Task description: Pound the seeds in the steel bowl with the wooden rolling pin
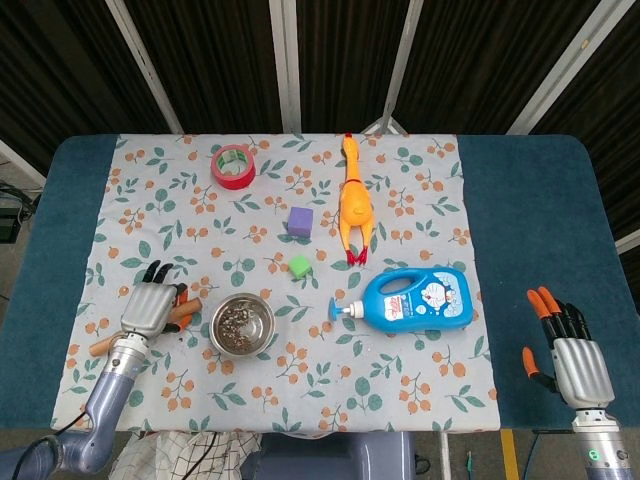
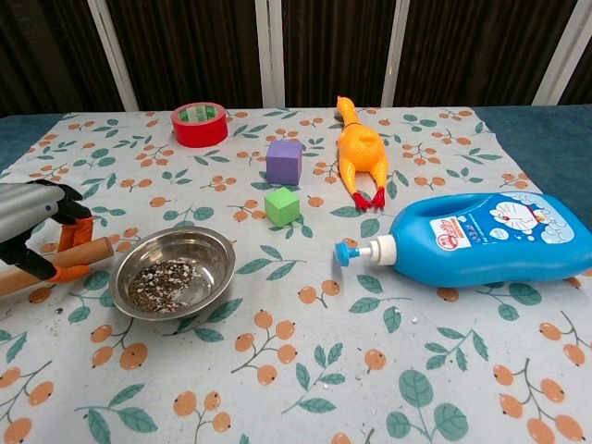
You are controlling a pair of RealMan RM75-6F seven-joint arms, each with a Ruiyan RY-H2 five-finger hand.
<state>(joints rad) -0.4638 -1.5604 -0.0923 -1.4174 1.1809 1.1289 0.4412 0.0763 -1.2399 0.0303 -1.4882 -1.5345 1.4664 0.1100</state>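
Observation:
The steel bowl [image 1: 268, 330] [image 2: 218, 244] stands on the floral cloth at the front left, with dark seeds [image 1: 238, 320] [image 2: 159, 277] in its bottom. Just left of it, my left hand [image 1: 150, 308] [image 2: 33, 220] grips the wooden rolling pin [image 1: 103, 345] [image 2: 89, 252] near its right end. The pin lies slanted, its right end close to the bowl's left rim and its left end pointing toward the table's front. My right hand [image 1: 571, 352] hovers at the front right over the blue table, fingers apart, holding nothing; it does not show in the chest view.
A blue detergent bottle [image 1: 418, 299] [image 2: 481, 237] lies right of the bowl. Behind are a green cube [image 1: 299, 266], a purple cube [image 1: 300, 221], a rubber chicken [image 1: 354, 205] and a red tape roll [image 1: 233, 166].

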